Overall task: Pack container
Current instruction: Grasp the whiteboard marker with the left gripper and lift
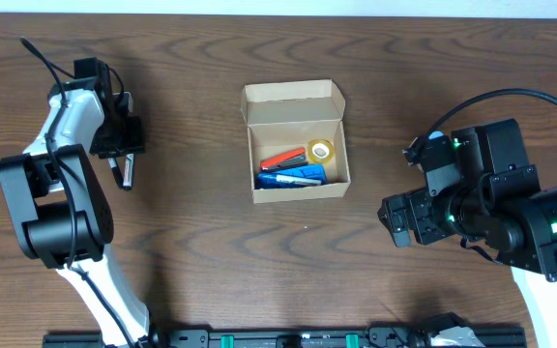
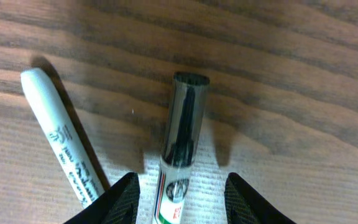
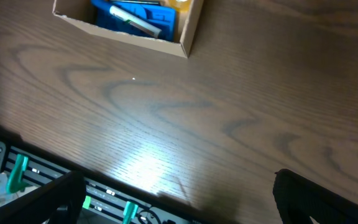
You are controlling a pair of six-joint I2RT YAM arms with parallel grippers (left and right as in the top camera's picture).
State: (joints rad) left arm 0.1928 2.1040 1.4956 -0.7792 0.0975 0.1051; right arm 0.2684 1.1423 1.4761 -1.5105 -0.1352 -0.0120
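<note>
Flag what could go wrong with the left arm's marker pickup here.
1. The left gripper stands open astride the dark-capped marker. The white marker lies close alongside, so closing or lifting might nudge it.
2. The container already holds tape and other items, so a long marker may catch on a wall.

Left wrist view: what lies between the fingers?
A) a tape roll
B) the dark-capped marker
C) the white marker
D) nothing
B: the dark-capped marker lies on the table between the fingers of the left gripper, while the white marker lies outside them.
</note>
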